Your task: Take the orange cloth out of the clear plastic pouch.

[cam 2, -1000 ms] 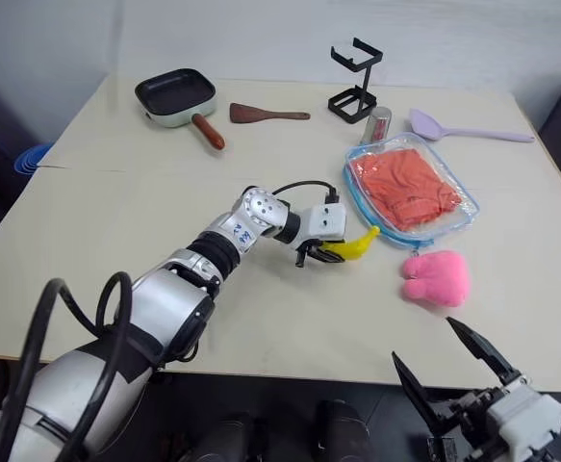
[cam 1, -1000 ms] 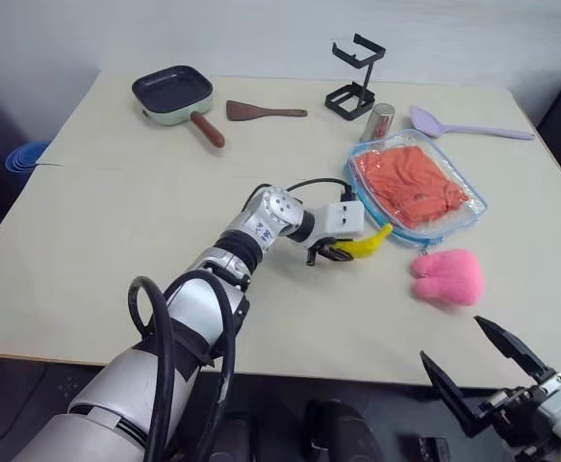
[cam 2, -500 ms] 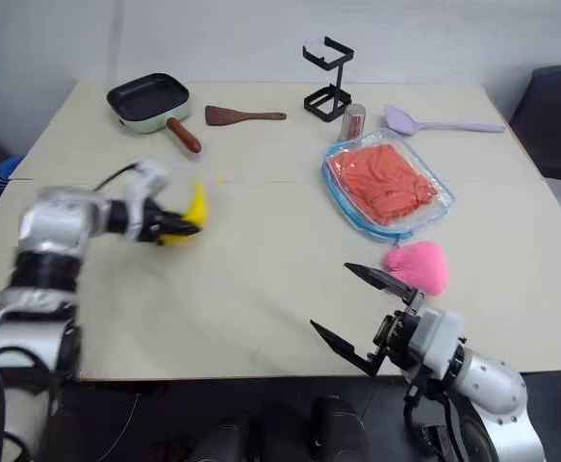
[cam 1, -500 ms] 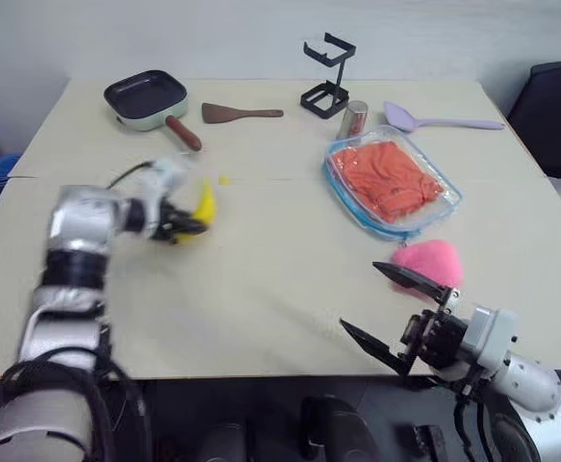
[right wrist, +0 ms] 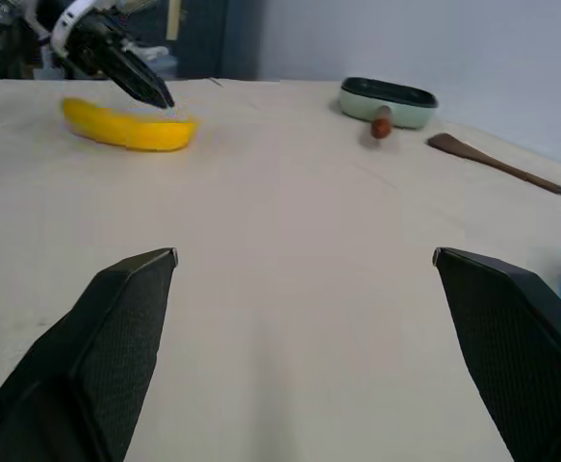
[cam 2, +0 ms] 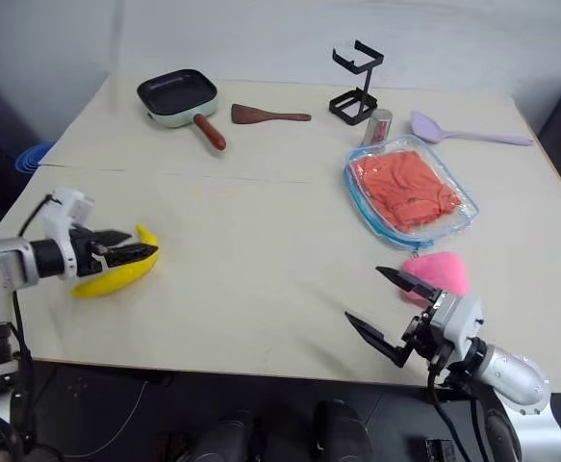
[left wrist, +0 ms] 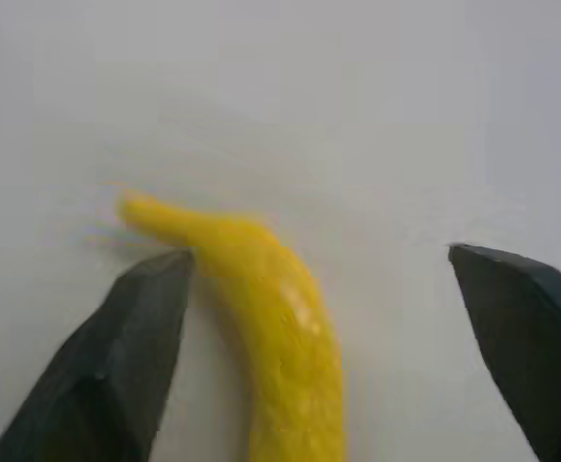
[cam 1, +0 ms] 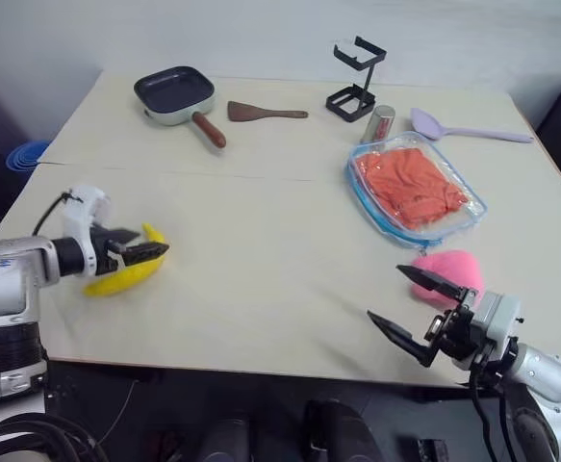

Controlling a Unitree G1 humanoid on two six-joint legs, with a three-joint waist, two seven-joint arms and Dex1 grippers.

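Your left gripper (cam 1: 143, 252) sits at the table's (cam 1: 261, 250) left edge with its fingers spread apart and nothing between them. The banana (cam 1: 124, 274) lies flat on the table right under those fingers, and in the left wrist view it runs beside one fingertip (left wrist: 160, 289), close enough that you cannot tell whether they touch. Nothing grips it.

Your right gripper (cam 1: 417, 310) hangs over the near right part of the table, jaws wide, holding nothing. Its fingers point toward the table's middle. The pink plush (cam 1: 451, 271) lies just behind the upper finger in the head views.

The cloth (cam 1: 407, 185) is inside the pouch (cam 1: 458, 223), folded and wrinkled, filling most of it. The pouch lies flat on the right side of the table, beyond the plush and well apart from both of your grippers. Its blue edge runs around the cloth.

A small metal can (cam 1: 382, 123) stands just past the pouch's far corner. The black wire stand (cam 1: 354, 82) is beside it, farther back. A lilac spatula (cam 1: 463, 126) lies to the right of the can, near the far edge. The brown spatula (cam 1: 266, 112) rests left of the stand, and the pan (cam 1: 174, 93) sits at the far left with its handle pointing toward you.
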